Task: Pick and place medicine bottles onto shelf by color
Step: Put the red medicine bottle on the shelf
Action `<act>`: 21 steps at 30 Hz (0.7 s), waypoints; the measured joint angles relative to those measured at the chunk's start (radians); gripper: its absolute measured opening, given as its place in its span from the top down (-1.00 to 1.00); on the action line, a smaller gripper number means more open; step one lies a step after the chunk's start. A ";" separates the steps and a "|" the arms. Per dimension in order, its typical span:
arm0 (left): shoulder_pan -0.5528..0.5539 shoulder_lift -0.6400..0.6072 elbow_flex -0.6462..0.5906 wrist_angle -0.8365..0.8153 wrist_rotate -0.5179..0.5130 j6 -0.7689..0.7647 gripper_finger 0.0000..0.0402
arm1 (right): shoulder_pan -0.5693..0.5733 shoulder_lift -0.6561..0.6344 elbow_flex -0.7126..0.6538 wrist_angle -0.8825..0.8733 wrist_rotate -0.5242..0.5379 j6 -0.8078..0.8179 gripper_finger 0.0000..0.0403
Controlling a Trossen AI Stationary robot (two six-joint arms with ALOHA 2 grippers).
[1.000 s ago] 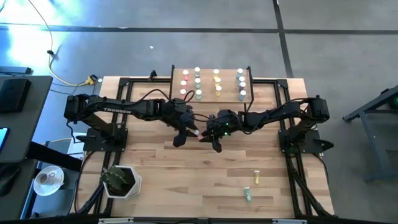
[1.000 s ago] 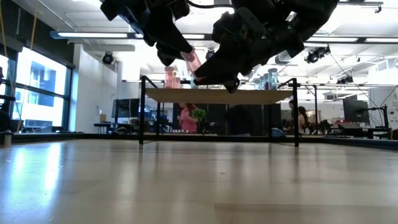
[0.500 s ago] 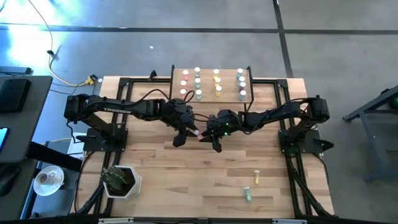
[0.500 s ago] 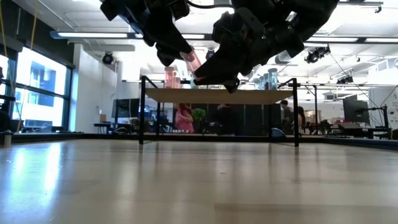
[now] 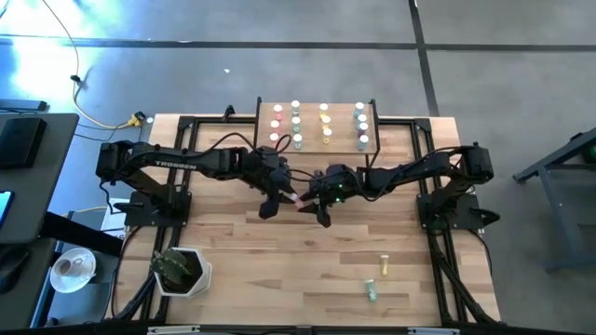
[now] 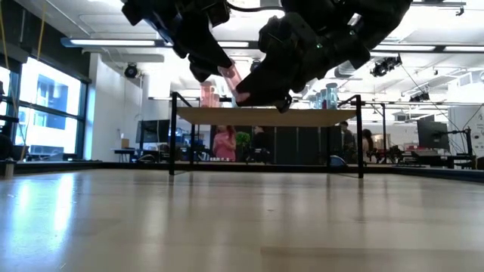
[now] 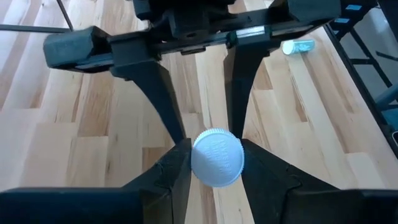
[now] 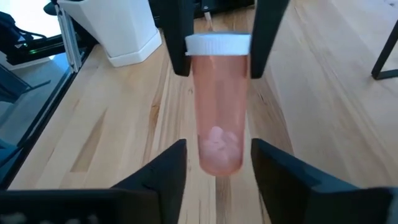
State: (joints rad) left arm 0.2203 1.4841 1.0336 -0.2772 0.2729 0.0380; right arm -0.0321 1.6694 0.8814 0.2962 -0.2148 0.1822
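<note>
Right wrist view shows left claw (image 8: 219, 46) gripping pink bottle (image 8: 217, 118); right claw (image 8: 217, 163) parted.

bright ceiling strip lights, window glare at left, backlit arms silhouetted, glossy tabletop sheen, soft background

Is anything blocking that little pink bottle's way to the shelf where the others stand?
The pink bottle hangs above the table, clamped at its cap by the left gripper. The right gripper, open around its lower end, is the only thing near it. Nothing visible stands between it and the shelf.
</note>
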 joint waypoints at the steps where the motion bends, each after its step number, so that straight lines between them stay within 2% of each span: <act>1: 0.000 0.000 0.000 -0.004 0.000 0.000 0.43 | -0.001 -0.001 0.000 0.000 0.000 0.000 0.12; 5: 0.000 0.000 0.000 -0.028 -0.023 0.000 0.43 | -0.012 -0.014 0.000 -0.002 -0.012 0.000 0.02; 12: 0.000 -0.005 0.000 -0.047 -0.031 0.019 0.43 | -0.037 -0.065 0.000 -0.065 -0.023 0.000 0.00; 21: 0.026 -0.067 0.000 -0.087 -0.154 0.063 0.43 | -0.060 -0.150 0.000 -0.102 -0.023 -0.038 0.00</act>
State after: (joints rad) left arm 0.2465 1.4172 1.0336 -0.3643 0.1193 0.1009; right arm -0.0916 1.5197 0.8814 0.1943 -0.2382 0.1445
